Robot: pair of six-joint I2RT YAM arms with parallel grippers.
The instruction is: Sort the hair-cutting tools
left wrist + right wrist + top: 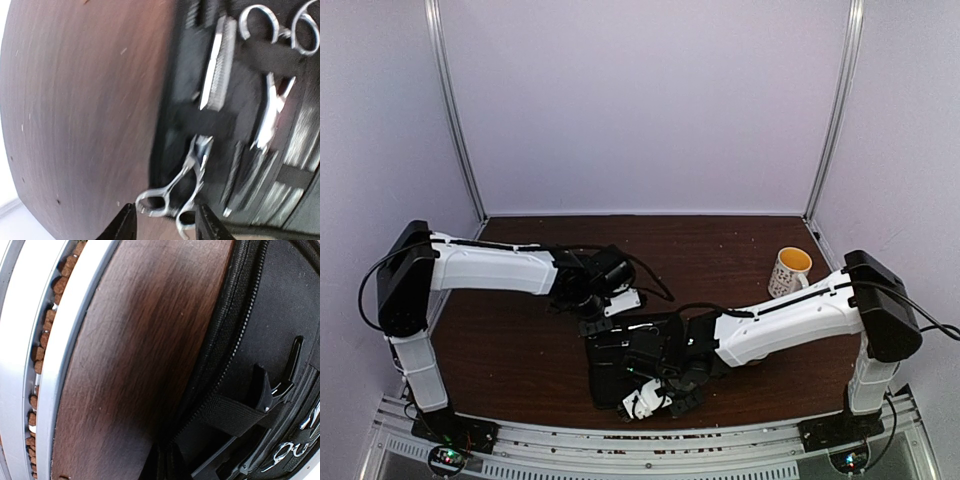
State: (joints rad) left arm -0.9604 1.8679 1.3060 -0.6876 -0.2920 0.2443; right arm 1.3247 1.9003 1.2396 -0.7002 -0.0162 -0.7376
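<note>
Fingers (122,226) of my left gripper (165,212) stand partway apart, clamped on nothing. The ring handles of one silver scissors (175,195) lie between their tips, its blades pointing away into the open black zip case (175,100). Farther in, a second scissors (272,105) sits under a strap (270,52), beside a silver comb-like tool (220,60). My right gripper (660,398) is closed at the case's near edge; I cannot tell whether it pinches fabric. Just ahead of it, a black clip (272,390) sits under an elastic band (230,415).
</note>
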